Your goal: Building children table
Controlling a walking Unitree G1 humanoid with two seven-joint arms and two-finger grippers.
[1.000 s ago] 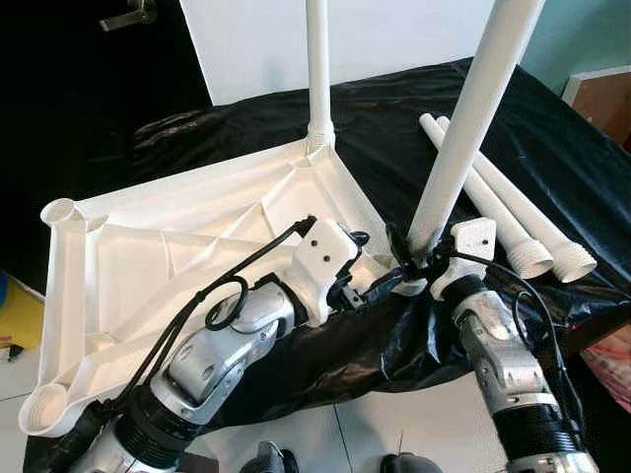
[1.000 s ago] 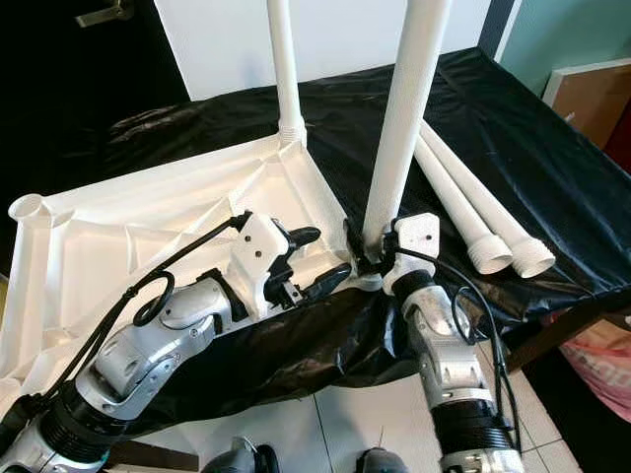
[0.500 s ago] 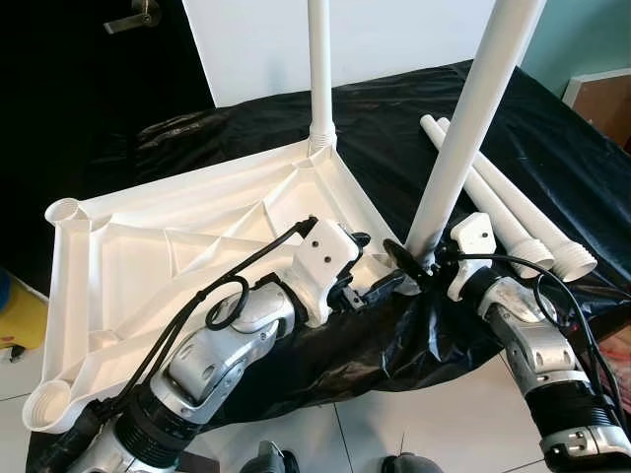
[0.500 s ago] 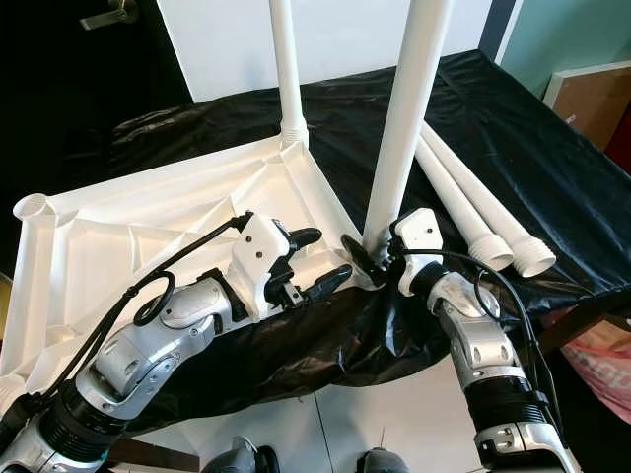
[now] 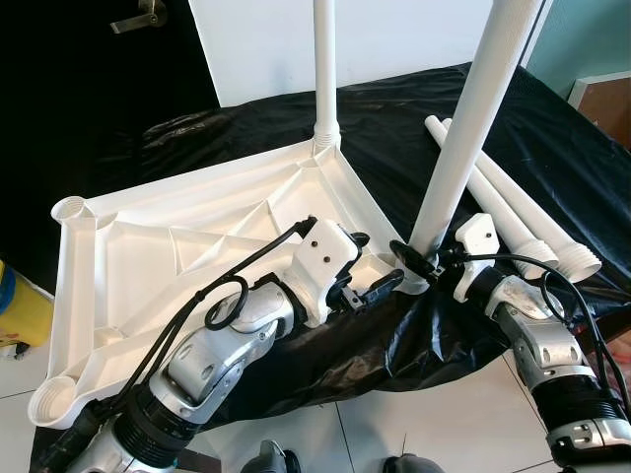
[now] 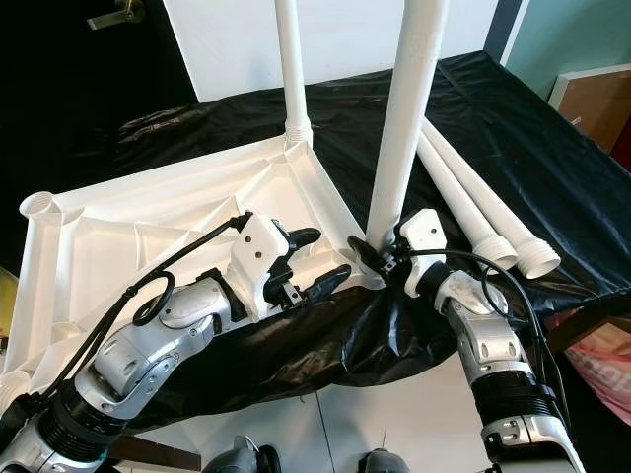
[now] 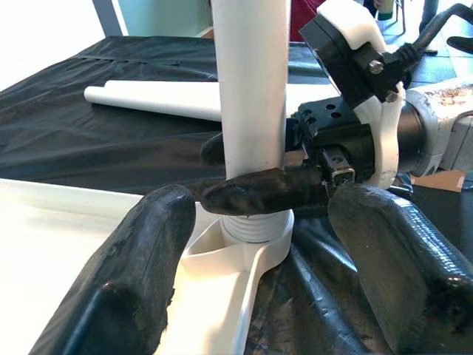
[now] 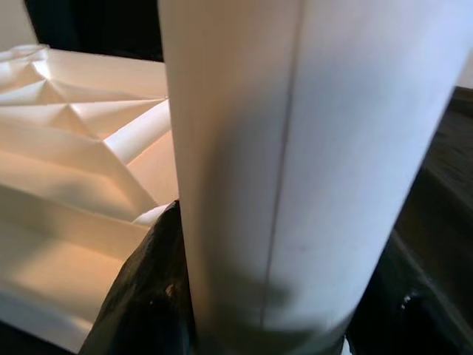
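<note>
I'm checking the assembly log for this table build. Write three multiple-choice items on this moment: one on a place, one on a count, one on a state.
1. Where do the loose table legs lie?
A. on the black cover, to the robot's right of the tabletop
B. on the floor tiles
C. inside the tabletop

2. How many legs stand upright in the upturned white tabletop?
A. none
B. two
C. four

3. What is the right gripper doing?
A. hanging idle
B. closed around the base of the near upright leg
C. holding a loose leg

Answers: 1 A, both lie side by side on the cover; 2 B, the near one and the far corner leg; 3 B, its fingers clasp the leg just above the socket.
</note>
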